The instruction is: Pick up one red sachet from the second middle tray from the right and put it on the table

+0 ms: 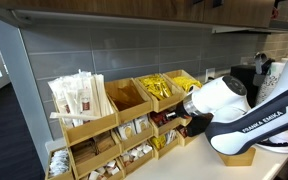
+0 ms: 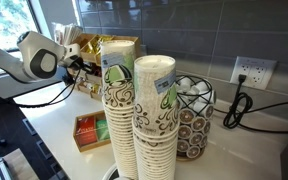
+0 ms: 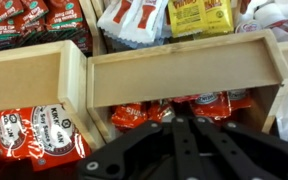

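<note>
Pincer (image 3: 184, 125) stood at 6 o'clock in the wrist view, its black tips low among the red sachets (image 3: 216, 103) that lay in the tray (image 3: 184, 68), just under its pale wood wall. The tips were together; whether they were clamped on a packet could not be told. At 9 o'clock a neighbour bin (image 3: 29, 75) held more red packets. At 12 o'clock, past the wall, lay white-red packets (image 3: 134, 20) and yellow ones (image 3: 199, 14). In an exterior view the arm (image 1: 234, 105) reached from 3 o'clock into the middle tier of the rack (image 1: 92, 130), with yellow sachets (image 1: 164, 88) at 12 o'clock of the pincer (image 1: 181, 122) and stirrers (image 1: 79, 98) at 10 o'clock. In an exterior view stacked cups (image 2: 139, 110) stood on the bench (image 2: 54, 118), a low box (image 2: 89, 131) at their 9 o'clock.
</note>
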Action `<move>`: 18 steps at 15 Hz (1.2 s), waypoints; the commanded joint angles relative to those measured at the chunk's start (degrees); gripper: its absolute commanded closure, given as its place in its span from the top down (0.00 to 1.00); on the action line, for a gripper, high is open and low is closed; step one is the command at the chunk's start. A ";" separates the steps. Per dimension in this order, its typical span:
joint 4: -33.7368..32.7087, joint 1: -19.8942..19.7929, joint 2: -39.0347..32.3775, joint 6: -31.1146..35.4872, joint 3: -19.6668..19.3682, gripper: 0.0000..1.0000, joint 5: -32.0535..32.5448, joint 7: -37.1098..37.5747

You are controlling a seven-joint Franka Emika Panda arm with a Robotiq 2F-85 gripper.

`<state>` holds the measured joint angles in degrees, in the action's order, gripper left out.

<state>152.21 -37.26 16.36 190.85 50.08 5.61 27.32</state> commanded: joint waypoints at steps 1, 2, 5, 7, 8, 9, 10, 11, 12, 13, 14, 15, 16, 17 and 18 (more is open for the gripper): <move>0.19 0.63 -2.40 3.74 -0.91 0.00 -0.45 1.05; 0.07 1.67 -3.46 5.07 -2.07 0.00 -0.25 1.49; 0.03 4.43 -6.68 9.18 -5.41 0.00 0.96 3.25; 0.24 6.38 -8.30 11.61 -7.93 0.00 2.55 4.88; 0.55 15.43 -10.20 12.26 -15.00 0.00 -4.91 -2.34; 0.70 18.06 -10.52 12.87 -17.53 0.00 -5.29 -2.31; 0.86 14.03 -9.14 13.01 -15.68 0.00 3.14 5.18; 1.26 16.14 -8.54 13.21 -18.03 0.00 4.37 5.71; 1.65 16.56 -7.74 13.45 -19.29 0.00 6.57 7.29; 2.16 16.62 -6.60 13.45 -20.28 0.00 8.04 8.17; 2.49 16.91 -5.86 13.52 -21.41 0.00 9.69 9.11; 2.94 17.11 -4.92 13.26 -22.48 0.00 11.12 9.69; 3.24 17.45 -4.23 13.04 -23.61 0.00 12.63 10.37; 3.57 17.88 -3.46 12.81 -24.82 0.00 14.15 11.16; 3.82 18.67 -2.98 13.03 -26.29 0.00 16.01 12.23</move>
<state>153.59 -20.77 10.05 203.45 27.77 16.67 35.74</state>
